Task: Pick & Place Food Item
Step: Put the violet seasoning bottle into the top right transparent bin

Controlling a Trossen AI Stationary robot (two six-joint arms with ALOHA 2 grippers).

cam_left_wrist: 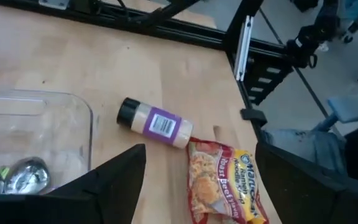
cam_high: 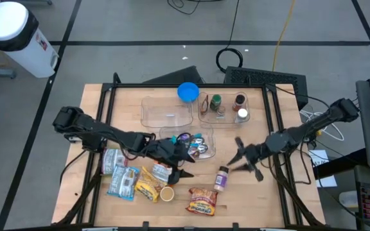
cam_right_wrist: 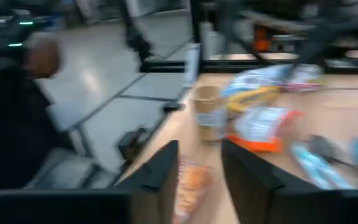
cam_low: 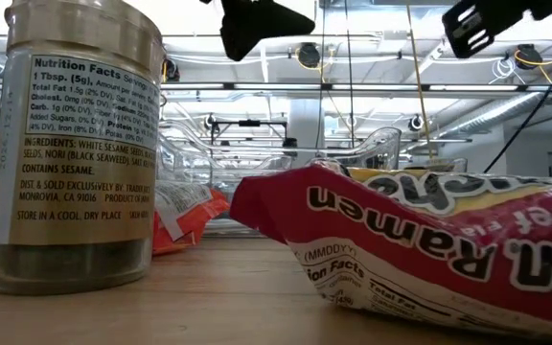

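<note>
Ramen pack (cam_high: 202, 201) lying flat near the table's front edge, spice bottle (cam_high: 222, 178) lying on its side just beside it; either likely the next pick, cannot tell which. Lying apart from the other packets (cam_high: 128, 178), so leaving room for a top-down grasp. Left gripper (cam_high: 180, 163) hovering beside the utensil bin, fingers spread wide and holding nothing. Right gripper (cam_high: 245, 159) hanging tilted just right of the bottle, fingers (cam_right_wrist: 160, 180) standing narrowly apart, empty. Bare wood opening between bottle and right frame rail; front edge sitting close to the ramen.
</note>
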